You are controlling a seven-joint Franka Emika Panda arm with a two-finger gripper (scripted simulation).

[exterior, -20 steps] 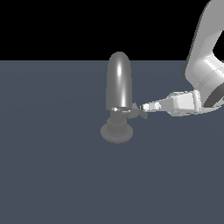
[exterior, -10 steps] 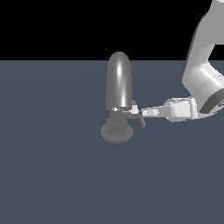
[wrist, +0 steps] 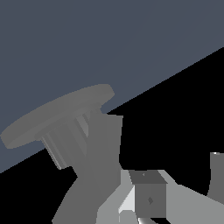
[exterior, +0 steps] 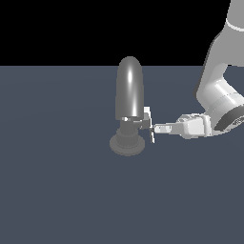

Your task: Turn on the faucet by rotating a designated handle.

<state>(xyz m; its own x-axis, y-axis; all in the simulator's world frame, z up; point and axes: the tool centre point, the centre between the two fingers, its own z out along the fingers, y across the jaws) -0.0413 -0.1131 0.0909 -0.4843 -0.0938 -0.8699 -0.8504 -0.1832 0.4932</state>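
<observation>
The faucet [exterior: 130, 90] is a glossy dark grey bullet-shaped spout on a ribbed neck and a round disc base [exterior: 127, 144], in the middle of the exterior view. The handle [exterior: 149, 121] is a short white bar sticking out of the neck toward the exterior view's right. My gripper [exterior: 158, 128] reaches in level from the exterior view's right, and its tip is at the handle's lower end. The frames do not show how the jaws stand. The wrist view shows the disc base [wrist: 57, 116], the ribbed neck [wrist: 65, 142] and pale gripper parts close up.
The faucet stands on a flat dark blue-grey surface [exterior: 57, 190]. My white arm [exterior: 219, 95] comes down from the upper right of the exterior view. Nothing else shows.
My gripper has moved a little lower, staying at the handle. The handle's bar now looks tilted downward.
</observation>
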